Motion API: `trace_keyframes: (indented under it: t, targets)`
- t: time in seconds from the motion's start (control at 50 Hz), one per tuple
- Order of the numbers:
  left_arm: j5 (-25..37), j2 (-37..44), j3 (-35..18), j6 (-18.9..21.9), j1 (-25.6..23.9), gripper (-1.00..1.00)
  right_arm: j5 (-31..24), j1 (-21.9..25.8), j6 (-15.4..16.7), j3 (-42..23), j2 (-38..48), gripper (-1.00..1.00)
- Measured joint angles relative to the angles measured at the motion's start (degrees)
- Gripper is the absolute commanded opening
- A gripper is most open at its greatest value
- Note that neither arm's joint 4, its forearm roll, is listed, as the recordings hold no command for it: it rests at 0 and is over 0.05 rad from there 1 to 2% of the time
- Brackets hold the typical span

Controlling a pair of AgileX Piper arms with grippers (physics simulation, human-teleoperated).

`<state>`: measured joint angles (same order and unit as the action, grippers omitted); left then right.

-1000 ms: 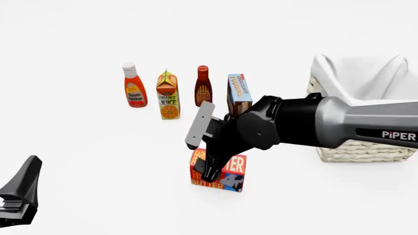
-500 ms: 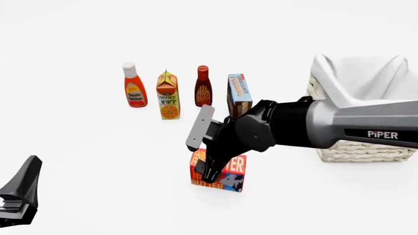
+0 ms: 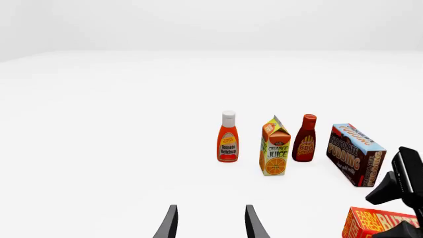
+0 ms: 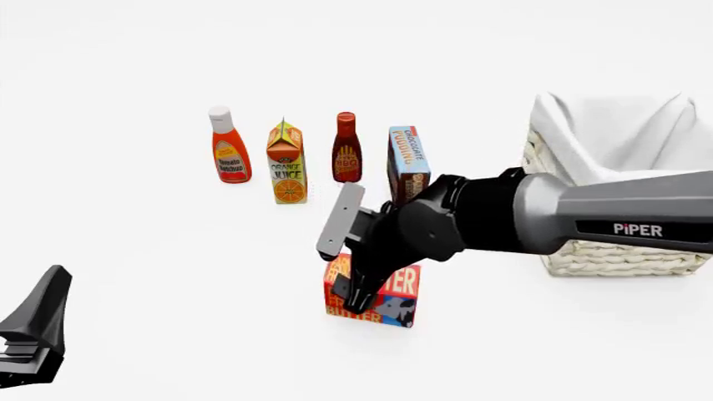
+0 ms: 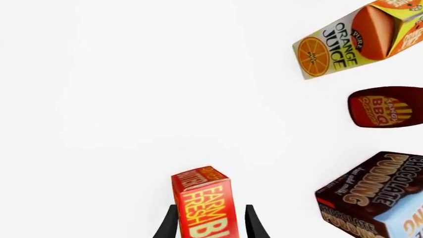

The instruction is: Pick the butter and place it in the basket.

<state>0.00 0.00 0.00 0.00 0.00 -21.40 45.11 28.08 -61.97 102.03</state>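
White table (image 4: 134,251); basket (image 4: 624,251) holds only cloth liner; right gripper (image 4: 359,299) open astride butter (image 4: 396,292).

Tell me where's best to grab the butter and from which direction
Probably across its narrow width near the top, coming from above. The butter lies flat on the table, its two long sides free. In the right wrist view the right gripper already straddles the butter, fingers either side.

Front view: the right arm (image 4: 535,221) is covering the butter's (image 4: 390,292) upper left and the pudding box's (image 4: 408,159) base; the frame's right edge is cropping the basket (image 4: 607,251), the lower left corner the left gripper (image 4: 32,334).
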Motion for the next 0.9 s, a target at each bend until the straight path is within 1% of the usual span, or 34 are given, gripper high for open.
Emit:
trace_keyframes:
  t: [0.54, 0.9]
  targets:
    - [0.0, 0.0, 0.0, 0.0, 0.0, 1.0, 0.4, 0.11, 0.67, -0.97, 2.2, 1.0]
    - [0.0, 0.0, 0.0, 0.0, 0.0, 1.0, 1.53, 0.52, 0.26, -1.69, 4.62, 1.0]
